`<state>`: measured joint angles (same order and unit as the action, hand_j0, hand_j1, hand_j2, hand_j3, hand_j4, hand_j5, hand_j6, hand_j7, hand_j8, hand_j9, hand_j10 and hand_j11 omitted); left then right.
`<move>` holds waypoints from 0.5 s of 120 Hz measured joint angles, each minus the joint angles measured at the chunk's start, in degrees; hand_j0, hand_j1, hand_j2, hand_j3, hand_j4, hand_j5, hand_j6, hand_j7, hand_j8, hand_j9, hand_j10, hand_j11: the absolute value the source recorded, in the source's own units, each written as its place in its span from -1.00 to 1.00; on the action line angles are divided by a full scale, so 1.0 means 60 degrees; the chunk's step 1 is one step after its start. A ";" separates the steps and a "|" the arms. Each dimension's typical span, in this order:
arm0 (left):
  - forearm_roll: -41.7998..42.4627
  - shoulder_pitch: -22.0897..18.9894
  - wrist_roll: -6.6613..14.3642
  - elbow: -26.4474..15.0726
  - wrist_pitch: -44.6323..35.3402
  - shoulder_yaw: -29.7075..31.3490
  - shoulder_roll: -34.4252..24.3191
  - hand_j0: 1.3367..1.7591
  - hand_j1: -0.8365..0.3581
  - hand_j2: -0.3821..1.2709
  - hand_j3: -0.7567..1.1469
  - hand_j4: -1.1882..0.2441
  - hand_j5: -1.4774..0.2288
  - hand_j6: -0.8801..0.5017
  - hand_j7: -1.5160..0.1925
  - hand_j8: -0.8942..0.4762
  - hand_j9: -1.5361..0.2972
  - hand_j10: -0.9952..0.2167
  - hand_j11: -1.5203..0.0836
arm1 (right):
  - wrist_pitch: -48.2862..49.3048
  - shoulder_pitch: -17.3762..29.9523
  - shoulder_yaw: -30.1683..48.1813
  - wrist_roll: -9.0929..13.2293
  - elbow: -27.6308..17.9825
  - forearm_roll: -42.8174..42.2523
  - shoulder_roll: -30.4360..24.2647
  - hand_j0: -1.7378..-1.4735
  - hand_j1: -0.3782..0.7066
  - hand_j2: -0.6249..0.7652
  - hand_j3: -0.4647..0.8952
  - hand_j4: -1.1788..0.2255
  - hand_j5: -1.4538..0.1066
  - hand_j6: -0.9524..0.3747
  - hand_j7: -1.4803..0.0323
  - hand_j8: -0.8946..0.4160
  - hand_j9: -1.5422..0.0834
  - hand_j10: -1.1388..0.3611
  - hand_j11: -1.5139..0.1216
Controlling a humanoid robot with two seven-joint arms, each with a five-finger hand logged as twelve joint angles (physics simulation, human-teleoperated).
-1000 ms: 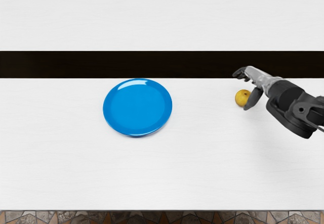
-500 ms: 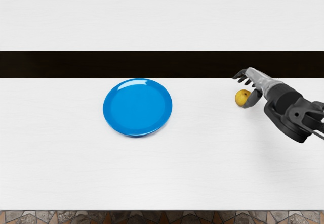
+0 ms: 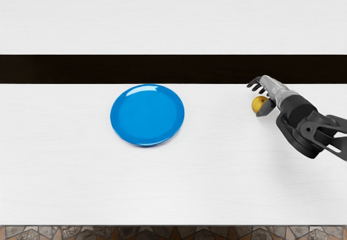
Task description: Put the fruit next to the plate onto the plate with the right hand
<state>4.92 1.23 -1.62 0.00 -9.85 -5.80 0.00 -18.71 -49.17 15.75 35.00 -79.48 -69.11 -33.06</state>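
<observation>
The right robot hand (image 3: 269,91) is held open over the far right of the worktop (image 3: 81,169), its fingers (image 3: 254,83) spread above the fruit and its thumb drawn in against the fruit's right side. Over the last second the forearm has been swung lower and the hand brought closer round the fruit, while nothing else has been shifted. The blue plate (image 3: 147,115) is left bare. The small yellow fruit (image 3: 258,104) is still on the worktop, well apart from the plate, so a grasp is judged to be forming, not yet made. The worktop is plain white. Behind it a dark gap (image 3: 162,69) and a second white surface (image 3: 162,23) are seen, and patterned floor tiles (image 3: 162,233) at the near edge.
</observation>
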 joint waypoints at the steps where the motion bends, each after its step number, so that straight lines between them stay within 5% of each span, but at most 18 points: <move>1: 0.0000 0.0000 -0.0001 0.0000 0.0000 0.0000 0.0000 0.52 0.98 -0.54 -0.21 0.66 0.73 0.27 0.77 0.30 0.68 0.64 0.90 | -0.0005 0.0001 0.0000 0.0000 0.0002 0.0000 0.0001 -0.40 -0.12 -0.20 -0.32 0.14 0.24 -0.14 0.31 -0.21 0.30 0.02 0.25; 50: 0.0000 0.0000 -0.0001 0.0000 0.0000 0.0000 0.0000 0.52 0.98 -0.54 -0.21 0.66 0.73 0.27 0.77 0.30 0.68 0.64 0.90 | -0.0128 0.0232 0.0000 0.0000 0.0126 -0.0043 0.0090 -0.41 0.01 -0.21 -0.31 0.06 0.14 -0.23 0.21 -0.30 0.20 -0.06 0.16; 60: 0.0000 0.0000 -0.0002 0.0000 0.0000 0.0000 0.0000 0.52 0.98 -0.54 -0.21 0.66 0.73 0.27 0.77 0.30 0.68 0.64 0.90 | -0.0133 0.0254 0.0014 0.0010 0.0134 -0.0027 0.0122 -0.48 0.04 -0.27 -0.18 0.01 0.09 -0.27 0.16 -0.32 0.16 -0.11 0.12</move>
<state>4.92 1.23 -1.64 0.00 -9.84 -5.80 0.00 -19.51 -47.65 15.83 35.06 -78.68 -69.28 -32.33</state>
